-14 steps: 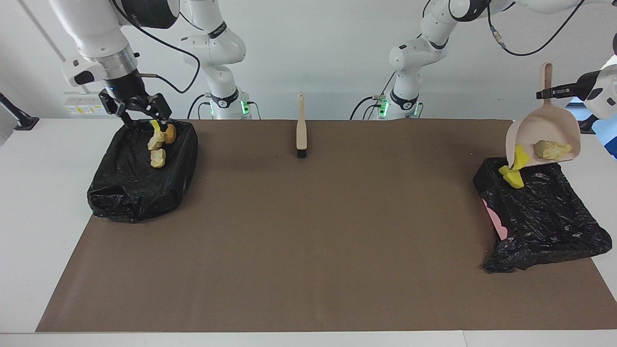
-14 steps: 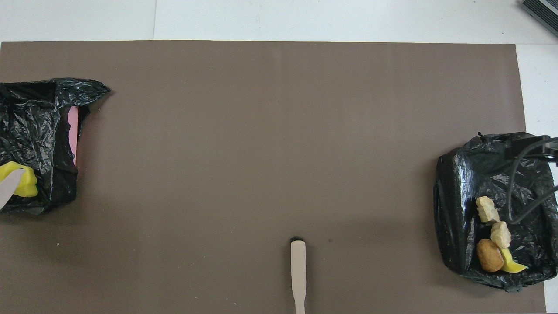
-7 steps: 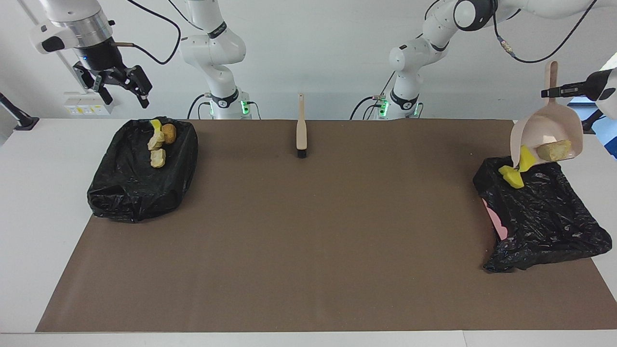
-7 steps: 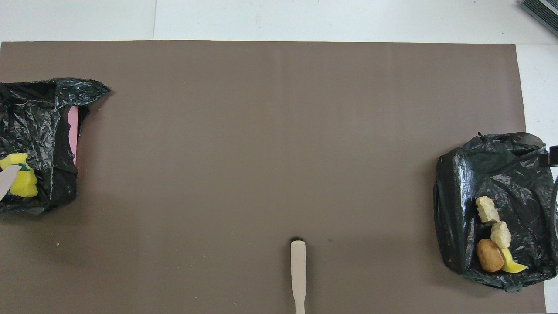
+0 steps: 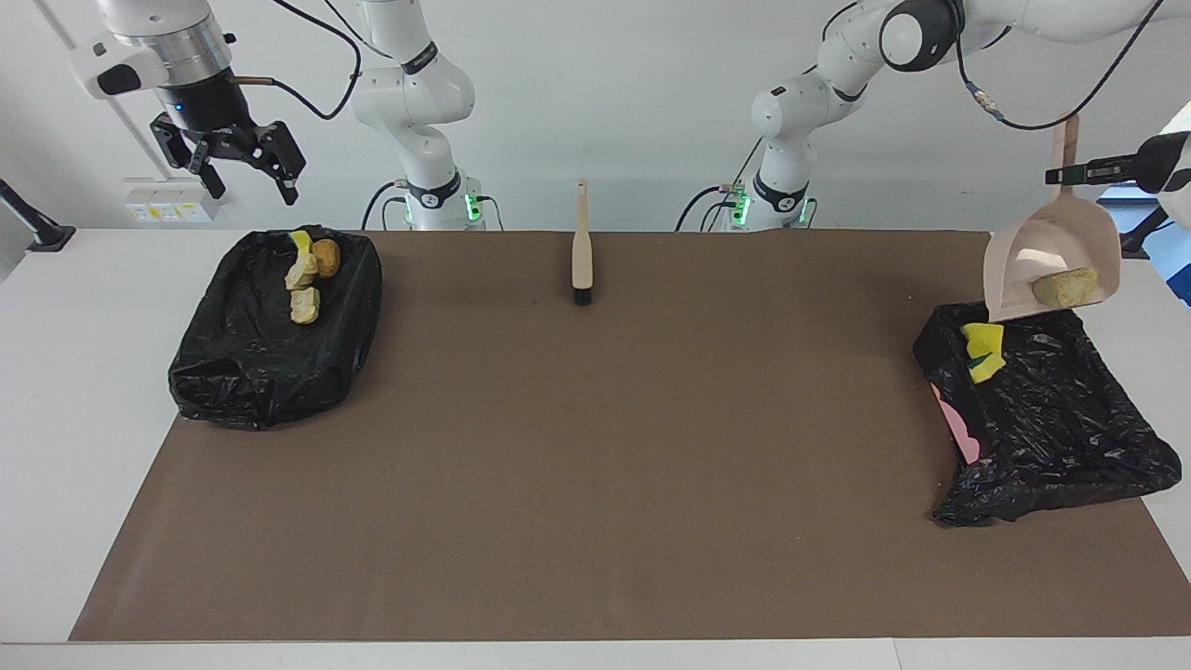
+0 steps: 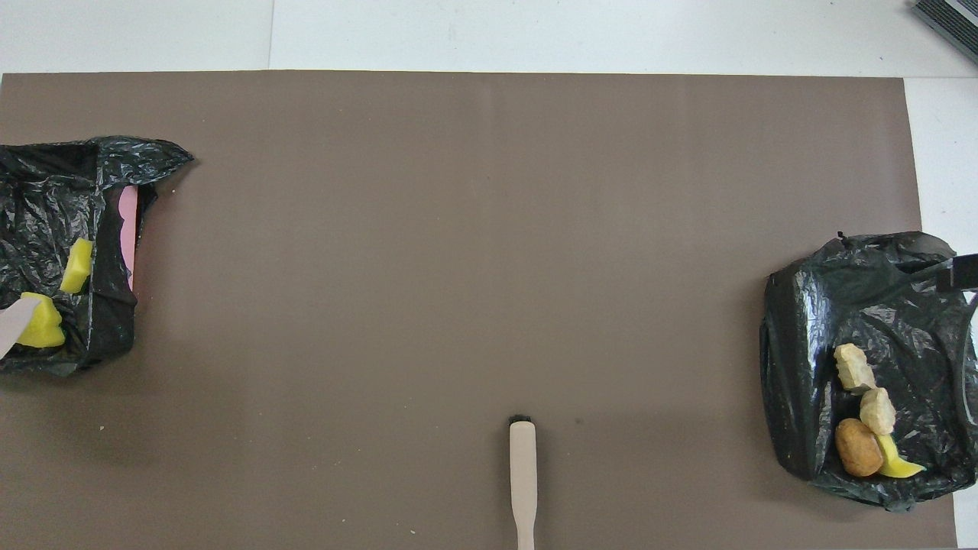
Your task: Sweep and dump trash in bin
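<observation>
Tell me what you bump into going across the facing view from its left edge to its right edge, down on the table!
Black bag holding tan, brown and yellow chunks → brush → black bag with yellow sponge pieces, the left end effector holding a dustpan over it.

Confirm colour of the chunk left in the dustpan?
Pale tan chunk, clearest in the facing view.

Two black bin bags [image 5: 274, 321] [image 5: 1047, 409]; seven trash chunks [image 5: 304, 304]; one dustpan [image 5: 1051, 261]; one brush [image 5: 582, 247]; two grippers.
</observation>
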Controlling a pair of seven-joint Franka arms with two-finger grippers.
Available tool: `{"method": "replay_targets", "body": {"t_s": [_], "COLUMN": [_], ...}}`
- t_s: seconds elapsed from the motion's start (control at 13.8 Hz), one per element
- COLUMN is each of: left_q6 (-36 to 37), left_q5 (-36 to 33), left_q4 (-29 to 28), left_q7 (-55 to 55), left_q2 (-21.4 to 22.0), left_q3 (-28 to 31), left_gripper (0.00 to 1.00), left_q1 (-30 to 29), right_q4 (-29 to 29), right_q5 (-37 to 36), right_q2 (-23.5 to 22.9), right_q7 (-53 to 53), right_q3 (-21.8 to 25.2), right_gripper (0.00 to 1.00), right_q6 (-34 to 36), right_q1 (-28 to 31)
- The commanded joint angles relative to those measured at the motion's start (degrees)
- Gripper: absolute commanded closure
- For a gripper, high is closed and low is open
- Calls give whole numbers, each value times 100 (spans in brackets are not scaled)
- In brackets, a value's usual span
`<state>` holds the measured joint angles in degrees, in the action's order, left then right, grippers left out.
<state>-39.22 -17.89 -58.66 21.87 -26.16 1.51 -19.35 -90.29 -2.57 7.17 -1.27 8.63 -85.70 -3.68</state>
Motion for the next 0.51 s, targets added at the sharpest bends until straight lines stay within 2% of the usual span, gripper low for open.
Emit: {"method": "replay_targets", "body": {"t_s": [0.0, 0.43], "left_q6": [204, 142], "left_q5": [-145, -101], "left_q4": [23, -14], "left_q7": [-24, 19], "left_q2": [-82, -29], "left_q3": [-11, -46], "left_gripper": [100, 100], "left_q1": [36, 115], "right_q4": [81, 81], "right_q5": [-50, -50], "right_q2": [-31, -31], "right_q7": [109, 109], "right_q3": [-1, -1], "right_gripper": [0, 0], "right_q6": [115, 115], "right_q1": [7, 7]}}
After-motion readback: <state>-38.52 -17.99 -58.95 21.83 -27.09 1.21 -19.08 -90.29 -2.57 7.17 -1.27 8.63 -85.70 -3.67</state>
